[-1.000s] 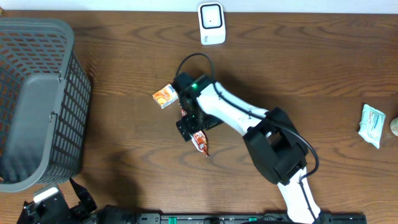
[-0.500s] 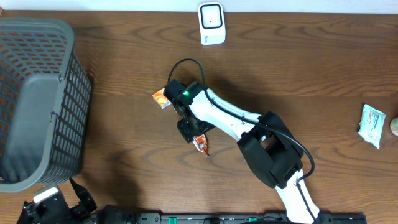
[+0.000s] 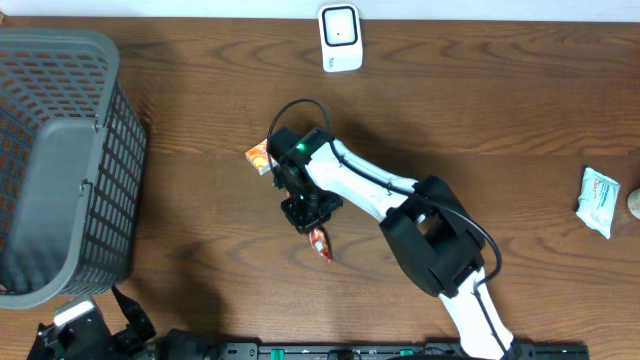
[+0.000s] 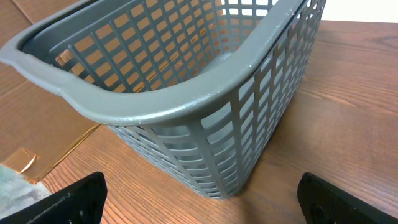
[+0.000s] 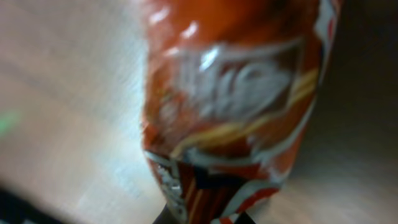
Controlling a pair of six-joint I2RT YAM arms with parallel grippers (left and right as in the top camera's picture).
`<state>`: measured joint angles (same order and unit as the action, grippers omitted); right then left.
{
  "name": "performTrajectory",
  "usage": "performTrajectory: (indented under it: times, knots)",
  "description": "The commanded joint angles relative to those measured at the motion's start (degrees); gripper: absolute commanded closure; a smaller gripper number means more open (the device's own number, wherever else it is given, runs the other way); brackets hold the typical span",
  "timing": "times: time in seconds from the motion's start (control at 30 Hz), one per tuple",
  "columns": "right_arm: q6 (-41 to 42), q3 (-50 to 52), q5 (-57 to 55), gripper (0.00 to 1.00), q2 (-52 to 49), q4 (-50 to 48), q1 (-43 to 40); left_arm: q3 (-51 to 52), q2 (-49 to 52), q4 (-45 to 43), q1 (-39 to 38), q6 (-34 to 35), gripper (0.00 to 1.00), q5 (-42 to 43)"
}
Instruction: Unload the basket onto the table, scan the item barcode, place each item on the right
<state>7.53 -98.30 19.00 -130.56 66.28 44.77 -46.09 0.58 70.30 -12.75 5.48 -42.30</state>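
From the top: the right claw [image 3: 309, 213] is low over the middle of the brown surface [image 3: 200, 90], pinched shut on the middle of a red snack pkt [image 3: 321, 244] — one end pokes out toward the near edge. A small orange box [image 3: 259, 157] sits just beside the arm. The white scanner [image 3: 340, 38] is well apart, at the far edge. Left wrist cam: the left claw [image 4: 202, 183] is wide open w/ nothing in it, and a grey basket [image 4: 186, 99] is right in front. Right wrist cam: the red pkt fills the pic — blurry, very close.
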Motion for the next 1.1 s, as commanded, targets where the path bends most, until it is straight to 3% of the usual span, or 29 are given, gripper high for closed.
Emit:
performTrajectory:
  times: [0.0,0.37,0.6,0.87,1.07]
  knots:
    - [-10.16,-2.03,13.49,0.99,-3.15,3.04,-1.97,-0.04,-0.42,0.02,0.2,-0.74,0.02,-0.31]
    - [-41.22,-3.28,40.87,0.99,-3.15,17.92,-12.15,-0.04,-0.42,0.02,0.2,-0.74,0.02,-0.31]
    - [-57.94,-3.28,44.89,0.99,-3.15,30.36,-15.76,-0.04,-0.42,0.02,0.2,-0.74,0.02,-0.33]
    - [-58.99,-3.23,46.56,0.99,-0.17,31.28,-15.85,-0.04,-0.42,0.02,0.2,-0.74,0.02,-0.31]
    - [-57.77,-3.23,47.91,0.99,8.68,31.26,-15.85,-0.04,-0.42,0.02,0.2,-0.74,0.02,-0.33]
